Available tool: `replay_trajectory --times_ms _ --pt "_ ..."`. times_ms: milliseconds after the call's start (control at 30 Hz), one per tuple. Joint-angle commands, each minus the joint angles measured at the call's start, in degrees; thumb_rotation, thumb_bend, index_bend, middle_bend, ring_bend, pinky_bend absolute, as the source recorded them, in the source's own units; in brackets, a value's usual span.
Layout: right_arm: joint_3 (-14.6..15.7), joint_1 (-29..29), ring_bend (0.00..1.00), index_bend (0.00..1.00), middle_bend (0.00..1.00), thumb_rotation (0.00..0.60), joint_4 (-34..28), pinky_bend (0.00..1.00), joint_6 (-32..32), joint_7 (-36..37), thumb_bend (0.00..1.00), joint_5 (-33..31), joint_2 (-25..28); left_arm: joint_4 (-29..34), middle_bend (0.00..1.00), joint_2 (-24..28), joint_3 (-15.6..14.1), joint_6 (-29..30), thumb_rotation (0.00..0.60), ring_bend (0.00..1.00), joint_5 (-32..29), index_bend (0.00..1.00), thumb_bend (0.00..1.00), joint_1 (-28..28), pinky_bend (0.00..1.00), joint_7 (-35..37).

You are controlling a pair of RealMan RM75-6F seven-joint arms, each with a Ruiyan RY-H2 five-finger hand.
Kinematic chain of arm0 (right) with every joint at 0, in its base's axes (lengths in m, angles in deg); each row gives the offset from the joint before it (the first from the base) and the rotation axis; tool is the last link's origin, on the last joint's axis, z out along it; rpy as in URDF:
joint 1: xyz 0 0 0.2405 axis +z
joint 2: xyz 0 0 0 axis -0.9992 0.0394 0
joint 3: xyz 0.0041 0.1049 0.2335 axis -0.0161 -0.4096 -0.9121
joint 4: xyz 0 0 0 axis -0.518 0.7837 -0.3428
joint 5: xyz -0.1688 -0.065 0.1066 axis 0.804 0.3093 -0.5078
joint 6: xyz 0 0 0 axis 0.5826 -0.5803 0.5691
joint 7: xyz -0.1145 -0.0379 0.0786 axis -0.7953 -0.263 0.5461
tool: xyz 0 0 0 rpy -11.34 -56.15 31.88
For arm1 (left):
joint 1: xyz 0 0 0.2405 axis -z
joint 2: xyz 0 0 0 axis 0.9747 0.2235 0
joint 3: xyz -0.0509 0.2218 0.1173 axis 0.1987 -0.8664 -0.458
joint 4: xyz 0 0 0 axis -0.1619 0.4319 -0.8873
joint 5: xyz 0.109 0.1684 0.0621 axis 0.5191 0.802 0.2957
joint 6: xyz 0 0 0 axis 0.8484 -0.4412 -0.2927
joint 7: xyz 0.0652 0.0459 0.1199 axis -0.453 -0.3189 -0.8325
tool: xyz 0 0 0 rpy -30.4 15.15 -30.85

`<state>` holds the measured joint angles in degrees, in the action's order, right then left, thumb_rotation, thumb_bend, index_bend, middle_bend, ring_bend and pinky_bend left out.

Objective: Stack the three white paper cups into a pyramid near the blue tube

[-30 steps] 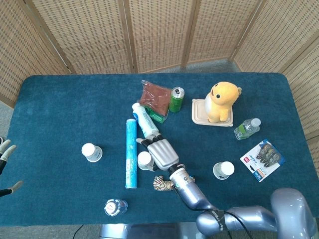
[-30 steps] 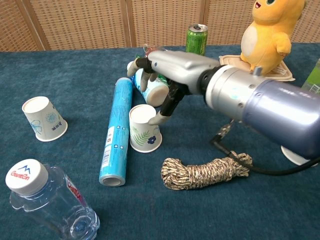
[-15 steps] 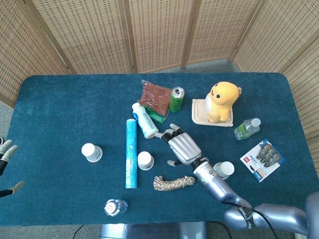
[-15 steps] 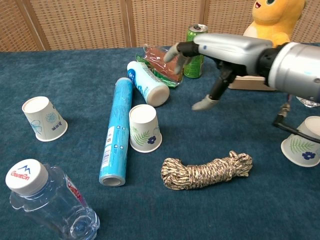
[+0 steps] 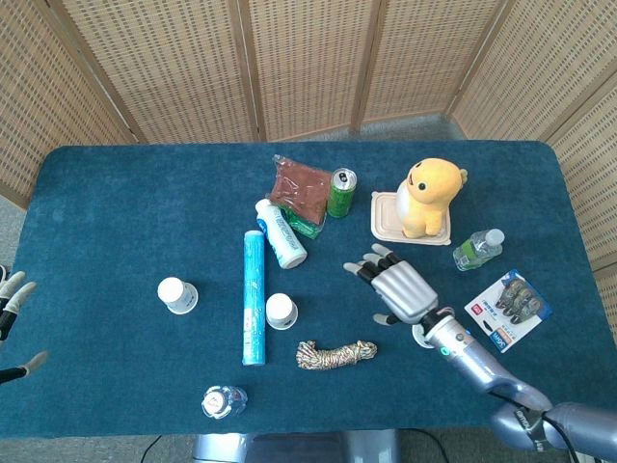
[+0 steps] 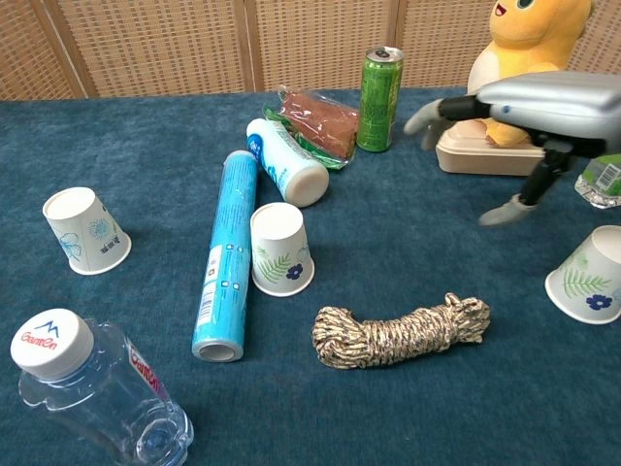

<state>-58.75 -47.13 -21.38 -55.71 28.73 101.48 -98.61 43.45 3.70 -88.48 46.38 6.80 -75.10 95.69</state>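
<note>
The blue tube (image 5: 254, 297) lies lengthwise on the blue table. One white paper cup (image 5: 281, 311) stands upside down just right of it. A second cup (image 5: 177, 295) stands upside down well to its left. The third cup (image 6: 587, 277) stands upside down at the right, and my right wrist mostly hides it in the head view. My right hand (image 5: 397, 287) hovers open above the table beside that third cup, fingers spread and holding nothing. Only the spread fingers of my left hand (image 5: 12, 299) show, off the table at the far left edge.
A coiled rope (image 5: 335, 354) lies in front of the middle cup. A water bottle (image 5: 224, 401) stands near the front edge. A white bottle (image 5: 281, 233), snack bag (image 5: 301, 183), green can (image 5: 341, 192), yellow plush (image 5: 429, 198), small bottle (image 5: 478, 249) and card pack (image 5: 508, 309) fill the back and right.
My right hand has left the middle cup beside the tube and swung right to the third cup, empty. The cups have not moved.
</note>
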Motion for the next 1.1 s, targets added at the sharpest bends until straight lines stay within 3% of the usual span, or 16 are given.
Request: replay_trajectory --times_ms 33,500,933,1100 --pt "0.85 -1.01 0.16 0.13 0.25 0.600 1.61 0.13 -0.02 2.47 0.03 1.01 1.80 0.00 0.00 -0.08 -0.02 -0.10 0.600 0.00 0.04 0.00 0.22 0.05 0.00 -0.21" --pt "5.62 -4.80 0.14 0.09 0.21 0.539 5.45 0.13 -2.42 11.43 0.02 8.45 5.73 -0.02 0.00 -0.24 0.15 -0.45 0.600 0.00 -0.46 0.00 0.22 0.17 0.00 -0.74" --pt "7.51 -6.90 0.14 0.09 0.21 0.534 10.91 0.13 -3.69 16.08 0.01 11.43 7.06 0.10 0.00 -0.34 0.15 -0.39 0.600 0.00 -0.44 0.00 0.22 0.15 0.00 -1.07" --pt "8.37 -7.88 0.14 0.09 0.20 0.506 13.04 0.13 -3.88 17.94 0.01 12.01 7.08 0.12 0.00 -0.37 0.13 -0.47 0.600 0.00 -0.46 0.00 0.22 0.16 0.00 -1.18"
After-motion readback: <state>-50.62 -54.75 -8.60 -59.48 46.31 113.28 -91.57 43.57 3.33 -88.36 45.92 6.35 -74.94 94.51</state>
